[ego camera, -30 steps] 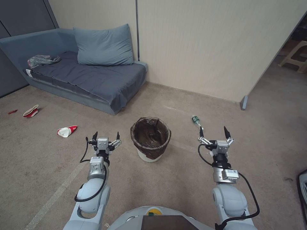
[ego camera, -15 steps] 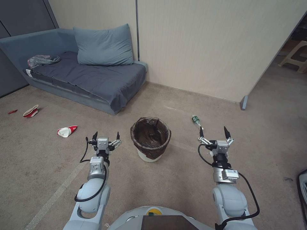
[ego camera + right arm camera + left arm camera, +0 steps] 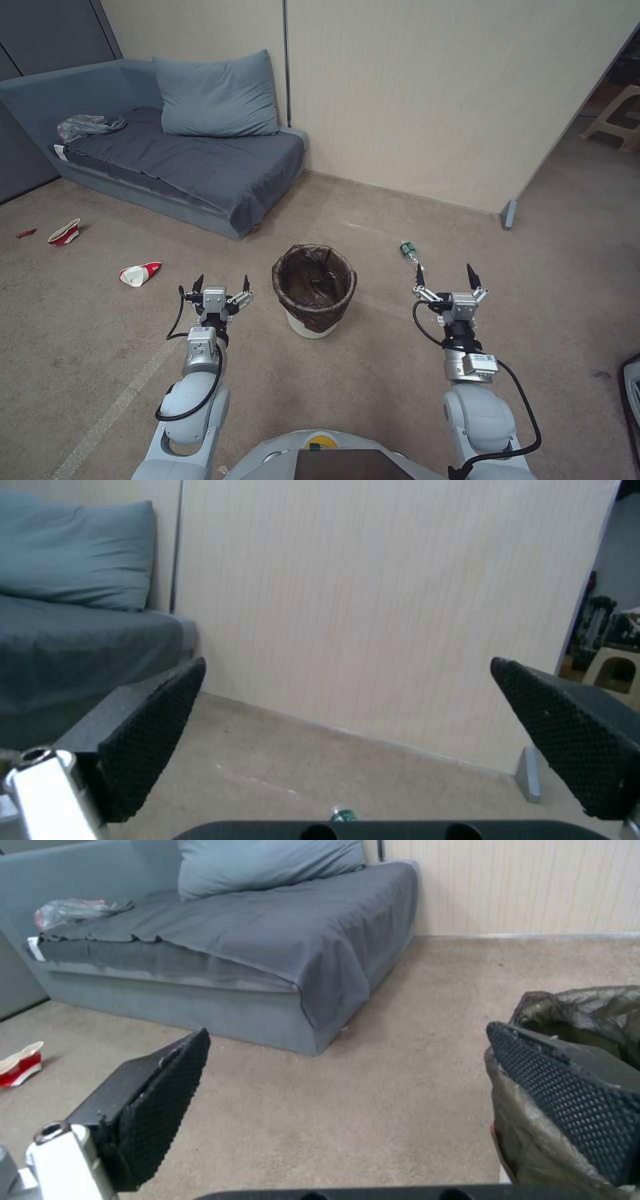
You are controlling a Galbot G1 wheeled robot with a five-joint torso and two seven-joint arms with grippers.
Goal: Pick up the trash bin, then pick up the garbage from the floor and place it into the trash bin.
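Observation:
The white trash bin (image 3: 313, 287) with a dark bag folded over its rim stands upright on the carpet between my two arms; its bagged side (image 3: 533, 1120) also shows in the left wrist view. My left gripper (image 3: 221, 283) hangs open just left of it, not touching. Right of the bin, my right gripper (image 3: 445, 272) is open and holds nothing. Garbage lies scattered: a small green bottle (image 3: 408, 251) just beyond the right gripper, with its cap (image 3: 342, 814) visible in the right wrist view, two crushed red-and-white cups (image 3: 139, 274) (image 3: 65, 233) and a red scrap (image 3: 26, 233) at far left.
A blue-grey sofa (image 3: 167, 153) with a pillow and a grey bag on it stands at the back left. A beige wall panel (image 3: 433, 100) ends at a grey foot (image 3: 509, 215). A stool (image 3: 617, 117) stands beyond the opening on the right.

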